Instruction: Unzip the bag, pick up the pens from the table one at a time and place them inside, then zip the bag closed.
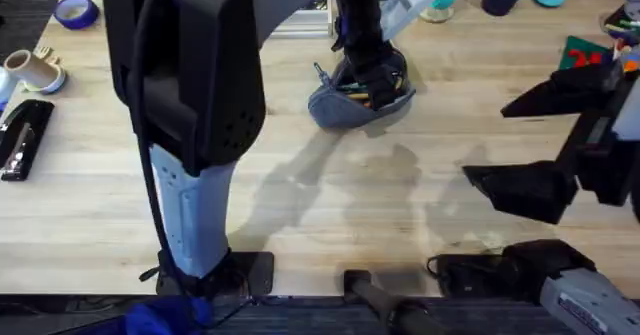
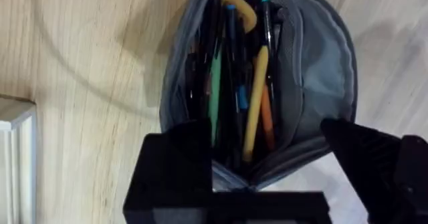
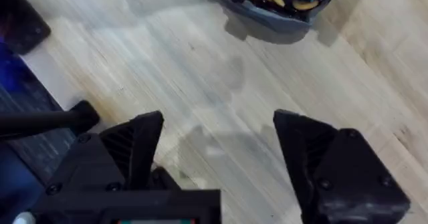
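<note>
Overhead, bag [image 1: 358, 103]: blue-grey pouch lying far-centre on the table [image 1: 330, 205], mouth gaping, zipper undone.
Overhead, pens [image 1: 368, 93]: sticks seen inside the mouth; none spotted loose on the boards.
Overhead, left gripper [image 1: 372, 77]: reached across, down at the open mouth.
Overhead, right gripper [image 1: 540, 140]: held off to the right, well apart from the bag, jaws spread.
Left wrist, bag [image 2: 321, 70]: open wide, directly beneath the camera, fabric walls bowed out.
Left wrist, pens [image 2: 257, 97]: many packed inside, yellow, orange, green, blue and dark ones.
Left wrist, left gripper [image 2: 267, 170]: released, fingers spread wide to either side of the near end of the pouch, nothing clamped; contact with the fabric unclear.
Right wrist, bag [image 3: 274, 7]: far off, open, pens showing.
Right wrist, right gripper [image 3: 217, 157]: released, empty, above bare table.
Progress, judged: unzipping done, loading apparently done, zipping shut left.
</note>
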Controlling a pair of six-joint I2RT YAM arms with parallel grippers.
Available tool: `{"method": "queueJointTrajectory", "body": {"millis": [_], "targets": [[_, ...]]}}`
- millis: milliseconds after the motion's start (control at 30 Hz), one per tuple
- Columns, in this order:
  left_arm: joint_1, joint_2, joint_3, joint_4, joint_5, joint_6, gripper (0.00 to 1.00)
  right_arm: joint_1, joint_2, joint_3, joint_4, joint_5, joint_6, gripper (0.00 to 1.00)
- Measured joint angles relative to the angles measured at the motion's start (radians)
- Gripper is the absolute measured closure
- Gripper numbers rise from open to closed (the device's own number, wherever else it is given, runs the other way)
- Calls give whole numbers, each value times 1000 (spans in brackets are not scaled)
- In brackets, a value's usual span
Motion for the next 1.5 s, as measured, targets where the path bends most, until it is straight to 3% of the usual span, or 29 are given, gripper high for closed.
{"method": "queueJointTrajectory", "body": {"millis": [167, 433, 867, 1167, 1500], "targets": [[0, 0, 33, -49, 0, 0, 6, 0, 0, 0, 0, 0, 0, 4], [0, -16, 174, -145, 0, -1, 6, 0, 0, 0, 0, 0, 0, 4], [8, -222, 205, -260, 1, -10, 6, 0, 0, 0, -4, 0, 0, 4], [87, -321, 204, -412, 0, -11, 6, 0, 0, 0, -39, 0, 0, 4], [168, -411, 208, -412, 1, -27, 4, 0, 0, 0, -40, 0, 0, 4]]}}
